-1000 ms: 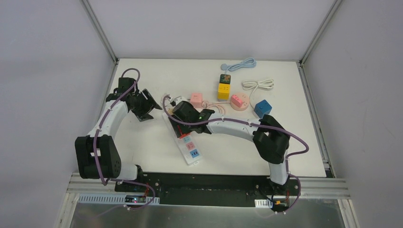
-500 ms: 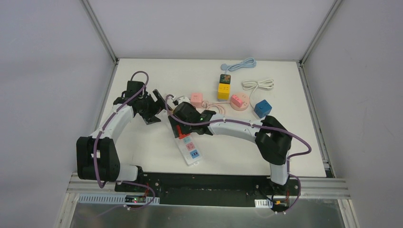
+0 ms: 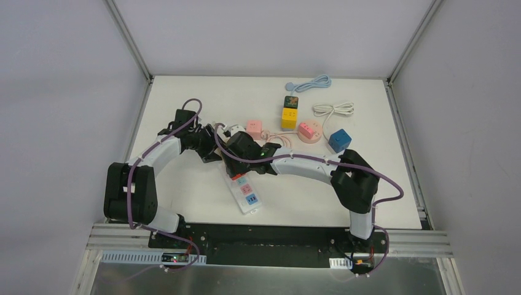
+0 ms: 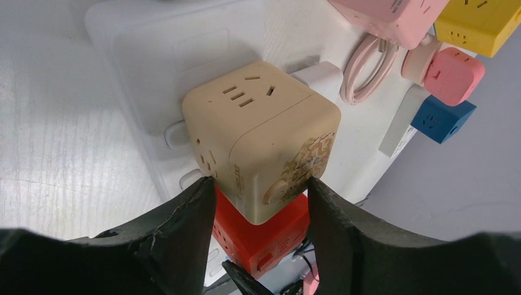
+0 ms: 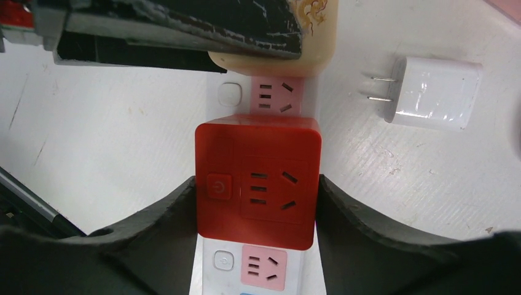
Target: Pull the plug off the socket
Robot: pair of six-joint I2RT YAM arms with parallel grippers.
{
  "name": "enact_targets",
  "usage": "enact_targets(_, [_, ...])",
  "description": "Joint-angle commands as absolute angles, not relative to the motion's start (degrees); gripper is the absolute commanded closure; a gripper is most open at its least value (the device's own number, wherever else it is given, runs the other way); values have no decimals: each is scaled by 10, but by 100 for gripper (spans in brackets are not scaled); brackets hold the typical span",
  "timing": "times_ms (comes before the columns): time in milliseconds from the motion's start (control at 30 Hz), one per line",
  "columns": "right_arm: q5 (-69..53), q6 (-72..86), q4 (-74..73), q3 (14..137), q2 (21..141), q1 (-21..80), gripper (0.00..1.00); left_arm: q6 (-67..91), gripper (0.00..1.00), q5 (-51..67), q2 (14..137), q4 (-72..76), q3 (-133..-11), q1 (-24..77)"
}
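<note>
Left wrist view: your left gripper [image 4: 259, 187] clasps the beige cube plug [image 4: 261, 132], seated on the power strip's [image 3: 249, 200] far part. Right gripper [image 5: 257, 184] clamps the red cube plug [image 5: 258, 153], just nearer. Pull upward, square to the strip's near-far axis.

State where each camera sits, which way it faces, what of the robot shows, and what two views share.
Top external: above and behind the bases, looking down at the table; both arms show, meeting over the power strip.
Left wrist: on the left arm, facing the beige cube socket between the fingers of the left gripper.
Right wrist: on the right arm, facing down at the red cube socket between the fingers of the right gripper.
Shared: both wrist views show both cubes.
</note>
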State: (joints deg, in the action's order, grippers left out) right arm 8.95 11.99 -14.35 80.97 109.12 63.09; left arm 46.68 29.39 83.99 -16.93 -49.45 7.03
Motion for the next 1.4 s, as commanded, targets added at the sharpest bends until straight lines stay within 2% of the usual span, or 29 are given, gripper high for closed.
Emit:
enact_targets(0, [81,118,-118,808,1054,635,99,455,50,224,844,-223,-490,72])
enact_targets(300, [46,144,-90,808,1015,635,100,441,56,174,857,-256,-466,72])
enact_targets(567, [36,126,-72,815,1012,635,100,432,56,146,855,-289,-481,72])
enact_targets(733, [161,108,-112,857,1028,657,100,430,58,87,849,-314,-483,72])
enact_targets(833, [182,98,-107,856,1027,659,100,428,58,80,852,-317,-481,72])
enact_targets(1100, [97,96,-135,895,1027,648,100,422,61,67,874,-337,-493,72])
enact_targets(1367, [91,108,-152,887,1008,631,100,421,63,88,880,-335,-505,72])
